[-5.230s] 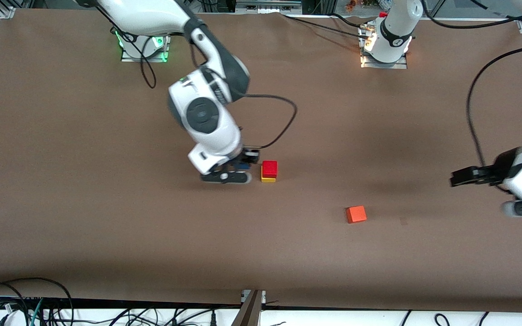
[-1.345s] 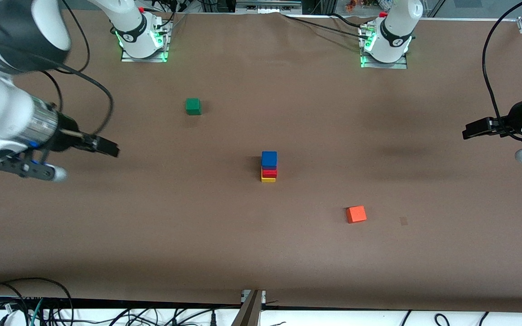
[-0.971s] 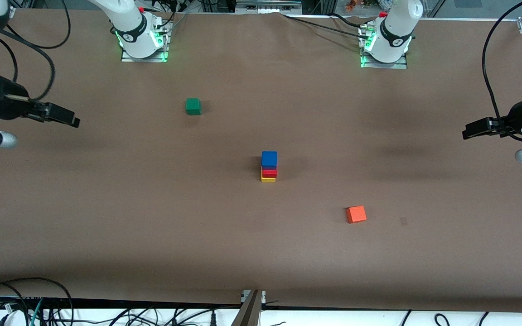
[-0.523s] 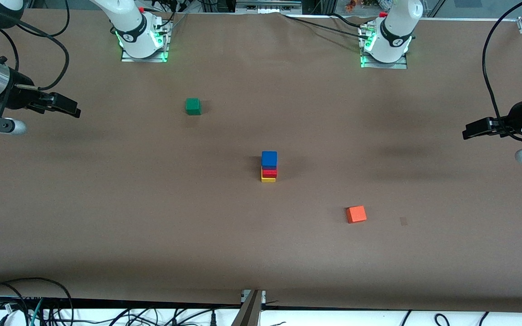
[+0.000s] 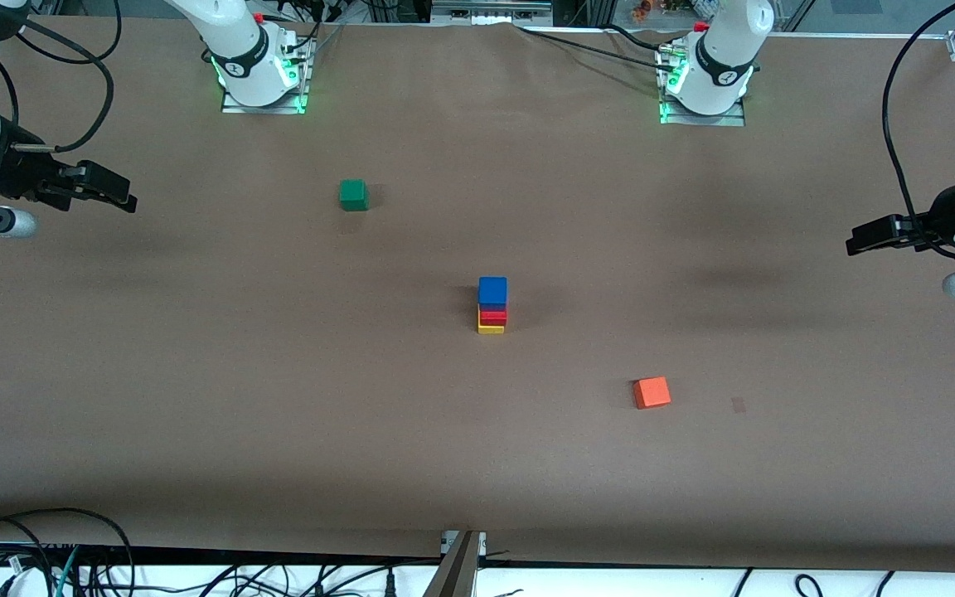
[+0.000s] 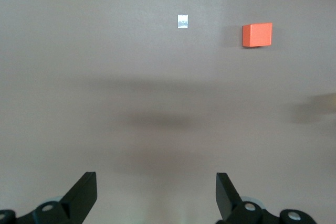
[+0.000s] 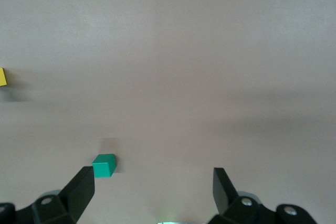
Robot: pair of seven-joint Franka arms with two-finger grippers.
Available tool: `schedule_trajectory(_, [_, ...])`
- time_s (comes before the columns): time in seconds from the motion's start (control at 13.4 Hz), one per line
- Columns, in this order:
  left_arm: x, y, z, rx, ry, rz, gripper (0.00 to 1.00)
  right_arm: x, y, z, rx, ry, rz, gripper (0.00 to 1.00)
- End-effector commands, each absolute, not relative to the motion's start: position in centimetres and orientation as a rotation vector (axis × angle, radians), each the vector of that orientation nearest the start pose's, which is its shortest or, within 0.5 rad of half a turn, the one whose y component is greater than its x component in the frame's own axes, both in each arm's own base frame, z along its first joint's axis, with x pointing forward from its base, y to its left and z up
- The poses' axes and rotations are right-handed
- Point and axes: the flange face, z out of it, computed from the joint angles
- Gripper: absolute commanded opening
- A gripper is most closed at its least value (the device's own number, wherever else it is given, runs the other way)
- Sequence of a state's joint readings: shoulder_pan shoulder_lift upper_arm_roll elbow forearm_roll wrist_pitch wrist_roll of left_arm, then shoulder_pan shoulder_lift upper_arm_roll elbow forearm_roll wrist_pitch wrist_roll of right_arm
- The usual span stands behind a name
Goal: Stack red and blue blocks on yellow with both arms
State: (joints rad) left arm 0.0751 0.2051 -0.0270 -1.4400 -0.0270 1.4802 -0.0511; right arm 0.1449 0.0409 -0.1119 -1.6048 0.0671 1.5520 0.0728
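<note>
You have the stack standing near the middle of the brown paper-covered worktop [image 5: 196, 373]: the small matte blue cube [image 5: 492, 291] sits on the small matte red cube [image 5: 493, 316], which sits on the small bright yellow cube [image 5: 491, 328]. The task looks finished.

Your right gripper [image 5: 117, 192] hovers over the worktop's edge at the right arm's end, fingers spread and holding nothing, as its wrist view shows [image 7: 152, 190]. Your left gripper [image 5: 859, 241] hangs over the edge at the left arm's end, also spread and empty [image 6: 156, 192]. Both arms wait well apart from the stack.

The main risk now is the tower itself: three cubes on one small footing would likely topple if you swing either arm back across the middle, or jolt the worktop. A trailing black cable dragged through could do the same.

The small green cube [image 5: 353, 194] lies nearer the robots' bases, the small orange cube [image 5: 652, 392] nearer the front edge; leave both alone. You have no containers on the worktop, so nothing is held in any
</note>
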Motion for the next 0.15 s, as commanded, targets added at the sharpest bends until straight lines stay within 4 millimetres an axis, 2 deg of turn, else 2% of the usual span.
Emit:
schedule_trajectory(0.0, [60.19, 2.80, 56.24, -3.179, -0.131, 0.248, 1.00, 56.22, 2.35, 59.18, -3.091, 0.044, 0.129, 1.00])
schedule_trajectory(0.07, [60.19, 2.80, 56.24, -3.179, -0.131, 0.248, 1.00, 56.18, 2.34, 58.95, -3.092, 0.042, 0.138, 1.00])
